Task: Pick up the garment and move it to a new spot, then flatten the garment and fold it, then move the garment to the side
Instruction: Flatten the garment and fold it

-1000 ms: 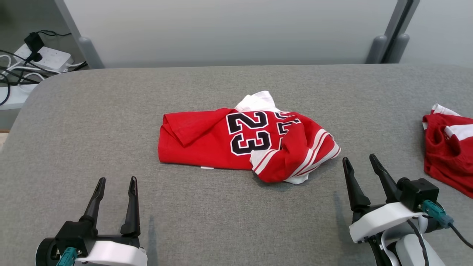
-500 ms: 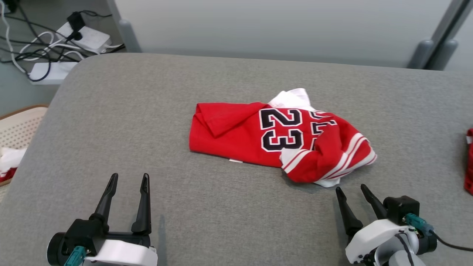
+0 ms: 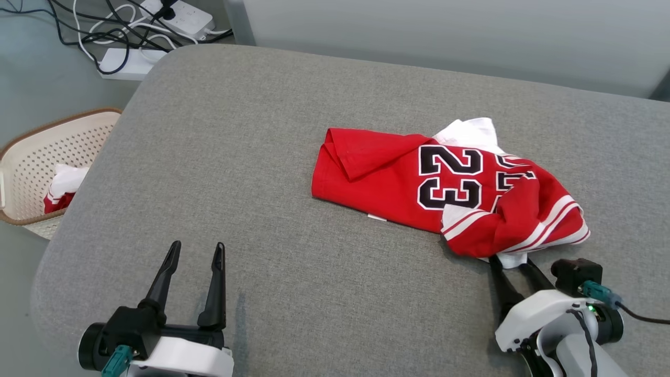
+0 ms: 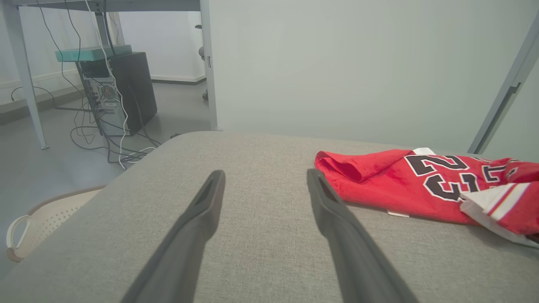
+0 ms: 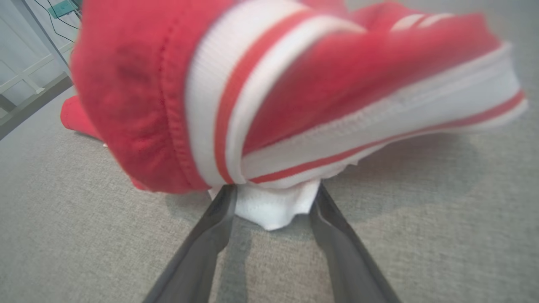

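Observation:
A crumpled red garment (image 3: 398, 180) with a black 23 and white striped trim lies on the grey padded table (image 3: 261, 131), right of the middle. My right gripper (image 3: 510, 262) is at its near right edge, open, its fingertips tucked under the bunched striped part. In the right wrist view this gripper (image 5: 274, 191) has one finger on each side of a white flap of the garment (image 5: 294, 84). My left gripper (image 3: 198, 244) hovers open over bare table at the lower left, well apart from the garment (image 4: 421, 185). Nothing sits between the fingers of the left gripper (image 4: 265, 172).
Off the table's left edge a cream basket (image 3: 31, 157) stands on the floor, holding a red and white cloth (image 3: 60, 186). Power strips and cables (image 3: 157, 15) lie on the floor at the far left. A computer tower (image 4: 126, 92) stands further back.
The head camera has swung left, bringing the basket into view and losing a second red cloth at the right. My right gripper has moved forward to the garment's near edge. The left gripper moved a little, staying level.

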